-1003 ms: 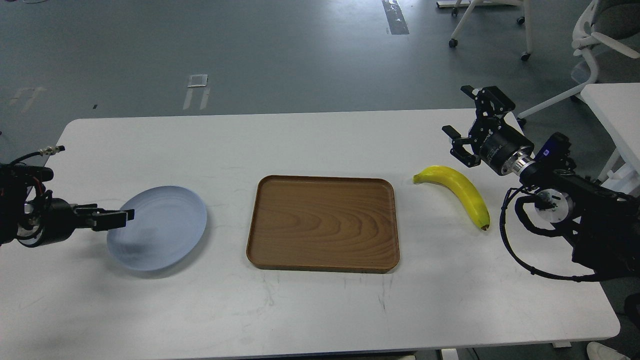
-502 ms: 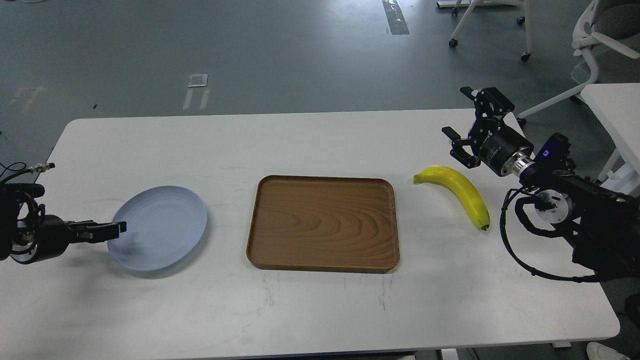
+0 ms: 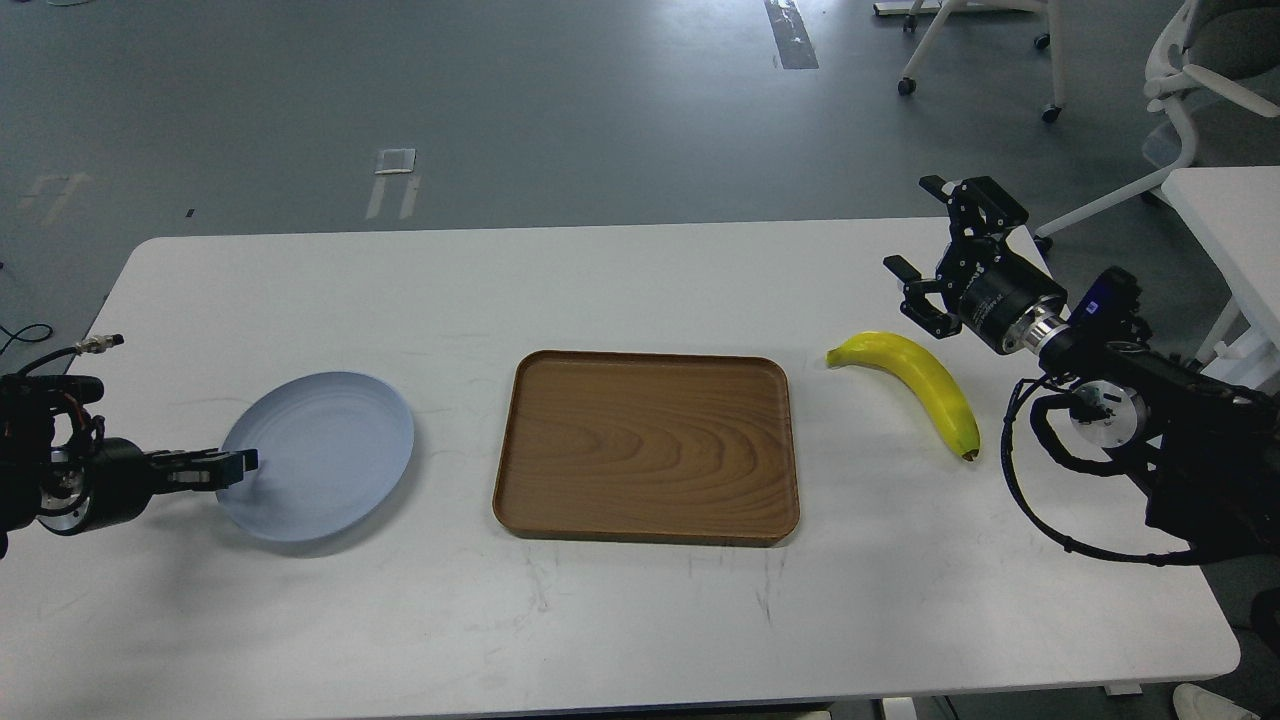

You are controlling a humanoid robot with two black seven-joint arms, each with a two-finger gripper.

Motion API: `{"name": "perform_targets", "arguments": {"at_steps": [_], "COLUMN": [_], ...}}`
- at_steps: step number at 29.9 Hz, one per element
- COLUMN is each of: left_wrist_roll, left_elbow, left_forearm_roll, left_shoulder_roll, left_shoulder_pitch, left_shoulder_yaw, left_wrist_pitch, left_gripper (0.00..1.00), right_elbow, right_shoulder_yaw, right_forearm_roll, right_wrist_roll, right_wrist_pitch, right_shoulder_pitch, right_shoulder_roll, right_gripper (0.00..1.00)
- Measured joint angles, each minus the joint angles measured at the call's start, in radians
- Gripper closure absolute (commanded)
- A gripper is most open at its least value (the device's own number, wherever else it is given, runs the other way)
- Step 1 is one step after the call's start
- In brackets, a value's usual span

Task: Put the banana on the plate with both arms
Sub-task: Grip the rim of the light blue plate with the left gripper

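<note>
The yellow banana (image 3: 918, 380) lies on the white table (image 3: 640, 290), right of the wooden tray, its dark tip toward me. The pale blue-grey plate (image 3: 330, 450) sits on the table at the left. My left gripper (image 3: 240, 464) reaches in low from the left, its tip at the plate's left rim. Its fingers show as one thin dark shape, so I cannot tell their state. My right gripper (image 3: 908, 222) is open and empty, hovering just behind the banana's stem end and not touching it.
A rectangular brown wooden tray (image 3: 645, 445) lies at the table's middle, between plate and banana. Looped black cables (image 3: 1040, 490) hang from my right arm over the table's right part. Another white table (image 3: 1225, 215) and office chairs stand at the far right.
My left gripper has dropped lower and drawn back left, from over the plate's left part to its left rim. The right arm, banana and plate have hardly moved.
</note>
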Motion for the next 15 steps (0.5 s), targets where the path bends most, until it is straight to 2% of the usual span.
{"name": "perform_targets", "arguments": {"at_steps": [3, 15], "left_wrist_roll": [0.0, 0.0], "left_elbow": [0.0, -0.021], "left_forearm_roll": [0.0, 0.004], "left_shoulder_roll": [-0.007, -0.006], "left_shoulder_pitch": [0.0, -0.037], "left_shoulder_yaw": [0.0, 0.0], "left_wrist_pitch": [0.001, 0.036], "left_gripper": [1.0, 1.0], "right_elbow": [0.0, 0.0], "right_shoulder_yaw": [-0.001, -0.002], "right_forearm_roll": [0.0, 0.0], "right_wrist_roll": [0.0, 0.0], "right_wrist_pitch": [0.0, 0.0], "right_shoulder_pitch": [0.0, 0.0], "right_shoulder_roll": [0.0, 0.003], "right_gripper": [0.0, 0.0]}}
